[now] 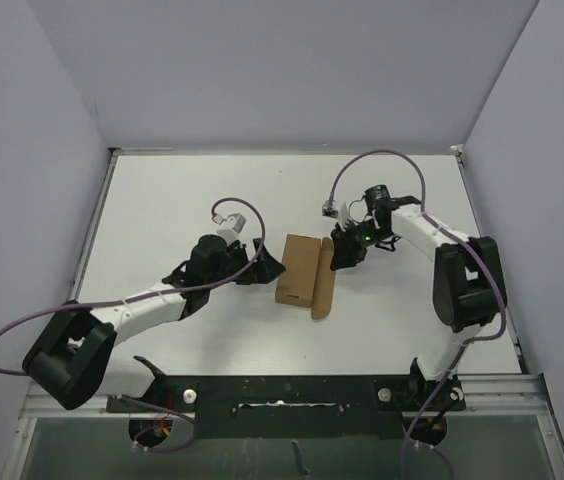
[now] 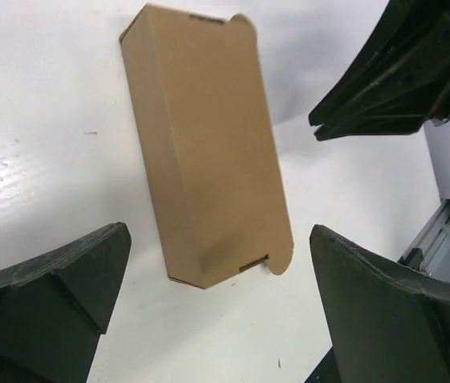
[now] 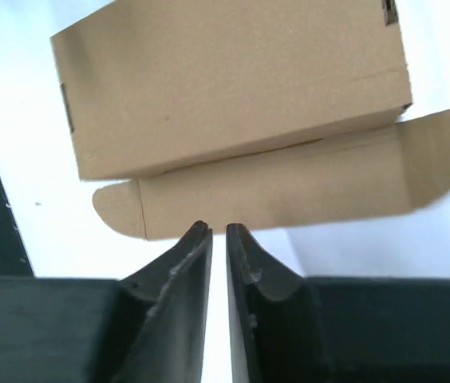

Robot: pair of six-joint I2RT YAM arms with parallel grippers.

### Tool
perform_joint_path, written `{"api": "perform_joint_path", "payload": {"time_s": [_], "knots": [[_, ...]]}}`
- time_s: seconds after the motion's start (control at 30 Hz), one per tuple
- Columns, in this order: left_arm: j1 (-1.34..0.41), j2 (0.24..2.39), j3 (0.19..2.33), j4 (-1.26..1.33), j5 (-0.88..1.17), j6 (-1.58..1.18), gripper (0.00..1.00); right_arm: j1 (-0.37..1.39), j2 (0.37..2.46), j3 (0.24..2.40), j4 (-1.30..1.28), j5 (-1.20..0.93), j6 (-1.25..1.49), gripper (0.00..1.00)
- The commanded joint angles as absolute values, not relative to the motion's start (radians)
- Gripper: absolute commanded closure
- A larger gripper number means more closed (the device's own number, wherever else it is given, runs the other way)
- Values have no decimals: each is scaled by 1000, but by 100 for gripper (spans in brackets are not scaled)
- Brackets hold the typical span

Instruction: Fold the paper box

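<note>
The paper box [image 1: 300,268] is a plain brown carton lying flat mid-table, with a long flap [image 1: 324,285] spread out on its right side. My left gripper [image 1: 270,265] is open just left of the box, not touching it. In the left wrist view the box [image 2: 205,152] lies ahead between my spread fingers, the gripper [image 2: 218,231] empty. My right gripper [image 1: 340,256] is shut and empty at the flap's right edge. In the right wrist view its tips [image 3: 219,228] meet the edge of the flap [image 3: 289,187], with the box body [image 3: 233,88] behind.
The white table [image 1: 182,200] is walled at the back and both sides by lilac panels. A metal rail [image 1: 292,390] runs along the near edge by the arm bases. The right gripper's fingers [image 2: 392,72] show at the top right of the left wrist view.
</note>
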State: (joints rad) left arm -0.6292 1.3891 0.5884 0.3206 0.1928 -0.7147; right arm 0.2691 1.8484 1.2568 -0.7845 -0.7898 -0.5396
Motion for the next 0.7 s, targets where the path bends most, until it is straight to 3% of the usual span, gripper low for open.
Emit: {"api": "perform_joint_path", "payload": {"time_s": [0.0,0.07,0.2,0.43,0.53,0.67], "knots": [[-591,1250,540,429,212,-657,2,271,1592,1170,-768,-865,-734,75],[-557,1228,488,513,236,-719,2,280,1499,1095,-738,-915,-851,57],[-533,1225,468,539,270,-733,2,268,1361,927,-644,-966,-1006,0],[-617,1243,546,325,157,-600,3,299,1288,785,-699,-994,-1314,2],[-635,1253,512,388,140,-608,5,346,1288,735,-644,-922,-1318,1],[-632,1272,438,545,128,-645,6,440,1311,701,-583,-815,-1312,9]]}}
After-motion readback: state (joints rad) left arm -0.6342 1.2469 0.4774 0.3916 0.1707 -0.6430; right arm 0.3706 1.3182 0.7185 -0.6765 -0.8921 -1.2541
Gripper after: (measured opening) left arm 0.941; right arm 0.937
